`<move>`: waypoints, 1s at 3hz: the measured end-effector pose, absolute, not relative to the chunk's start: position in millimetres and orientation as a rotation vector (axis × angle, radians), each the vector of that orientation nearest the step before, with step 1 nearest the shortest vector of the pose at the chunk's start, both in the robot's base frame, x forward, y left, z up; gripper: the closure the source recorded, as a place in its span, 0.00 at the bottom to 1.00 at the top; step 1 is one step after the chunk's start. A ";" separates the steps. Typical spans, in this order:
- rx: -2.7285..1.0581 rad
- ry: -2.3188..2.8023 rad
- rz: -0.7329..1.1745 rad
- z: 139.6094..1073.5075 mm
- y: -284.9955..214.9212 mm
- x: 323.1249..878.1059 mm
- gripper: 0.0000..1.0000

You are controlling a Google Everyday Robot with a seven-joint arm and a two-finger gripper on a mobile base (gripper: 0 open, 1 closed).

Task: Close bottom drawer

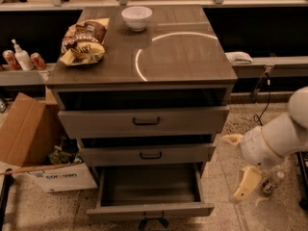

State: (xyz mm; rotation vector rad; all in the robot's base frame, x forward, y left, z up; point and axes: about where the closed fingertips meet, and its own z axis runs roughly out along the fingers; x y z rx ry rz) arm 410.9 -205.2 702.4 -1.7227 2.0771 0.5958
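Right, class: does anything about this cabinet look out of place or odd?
Yes. The bottom drawer is pulled far out, its dark inside exposed, and the middle drawer and top drawer also stand ajar. Nothing looks spilled or broken. The gripper hangs right of the cabinet, apart from the bottom drawer.
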 end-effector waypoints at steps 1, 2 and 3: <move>-1.713 2.076 0.842 596.8 -185.2 386.6 0.00; -1.691 2.086 0.928 571.5 -180.7 379.3 0.00; -1.691 2.086 0.928 571.4 -180.7 379.4 0.00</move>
